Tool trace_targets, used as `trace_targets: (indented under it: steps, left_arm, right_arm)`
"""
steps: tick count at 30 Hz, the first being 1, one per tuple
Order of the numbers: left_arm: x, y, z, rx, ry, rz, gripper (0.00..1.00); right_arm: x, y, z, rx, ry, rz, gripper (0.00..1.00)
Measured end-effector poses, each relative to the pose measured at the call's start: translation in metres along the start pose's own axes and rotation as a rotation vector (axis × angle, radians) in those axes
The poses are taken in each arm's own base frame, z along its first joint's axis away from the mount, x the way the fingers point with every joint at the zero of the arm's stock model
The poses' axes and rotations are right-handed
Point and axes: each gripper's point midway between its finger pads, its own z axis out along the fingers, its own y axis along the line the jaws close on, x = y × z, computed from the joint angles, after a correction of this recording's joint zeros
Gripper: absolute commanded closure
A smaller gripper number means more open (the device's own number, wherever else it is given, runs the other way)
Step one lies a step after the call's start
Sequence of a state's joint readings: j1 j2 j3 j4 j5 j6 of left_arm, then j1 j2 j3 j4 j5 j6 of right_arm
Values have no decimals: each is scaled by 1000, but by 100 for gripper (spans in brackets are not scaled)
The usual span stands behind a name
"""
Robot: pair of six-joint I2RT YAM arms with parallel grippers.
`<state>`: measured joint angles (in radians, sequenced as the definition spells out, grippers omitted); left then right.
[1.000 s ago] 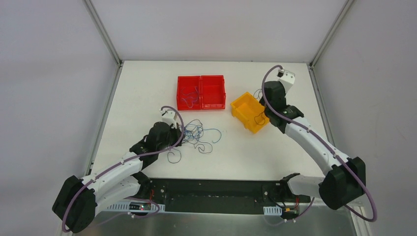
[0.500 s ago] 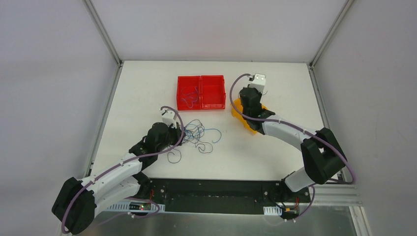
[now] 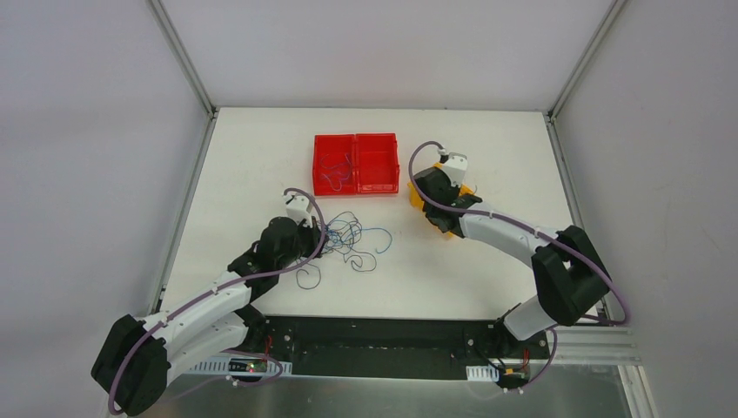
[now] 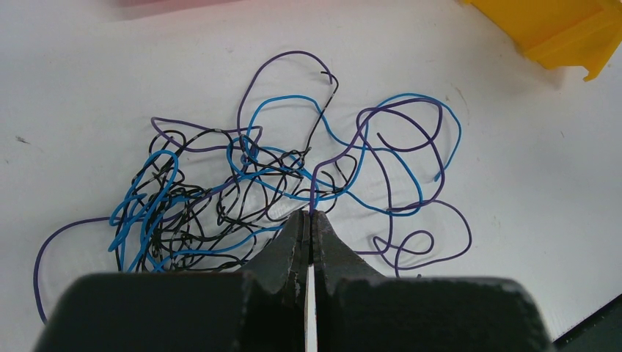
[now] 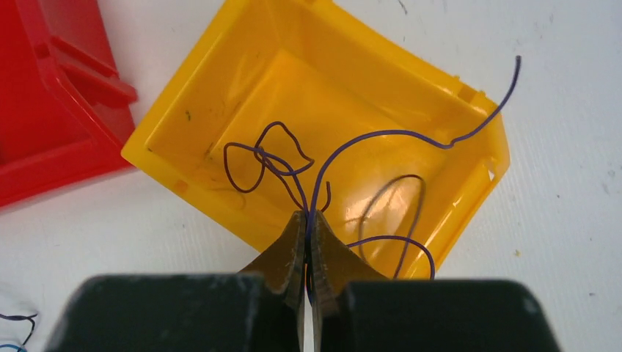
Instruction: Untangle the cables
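I am seeing tangled blue, purple, black cables (image 4: 242, 173); left claw (image 4: 309, 215), right claw (image 5: 306, 218) each clamping 1 purple one.

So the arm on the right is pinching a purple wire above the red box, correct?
Not quite. The right gripper does pinch a purple wire, but above the yellow box, not the red box beside it. The right wrist view shows it.
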<state>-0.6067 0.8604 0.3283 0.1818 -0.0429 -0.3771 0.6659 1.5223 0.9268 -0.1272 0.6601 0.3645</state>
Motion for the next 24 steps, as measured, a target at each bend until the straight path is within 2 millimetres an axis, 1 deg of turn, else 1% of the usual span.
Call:
trace_targets:
  steps: [3,7,10,13,20,24]
  left_arm:
    - [-2,-1,-1,3,-6,-1,100]
    - [-3,-1,-2,5,-13,-1,100]
    - [-4,-1,-2,7,-17,-2,100]
    - [-5,-2,-3,9,-22,-2,100]
    - [-6,-2,-4,9,-24,-2,100]
    - [-6,-2,-4,10,-24,-2,100]
  right_arm:
    - [5,0,-1,25,52,34,100]
    - [7,5,4,29,119,103,100]
    - [11,5,12,24,183,143,100]
    - [10,5,22,11,241,178,100]
    - [-4,3,37,-46,320,225,100]
    - [3,-3,55,-34,362,201,100]
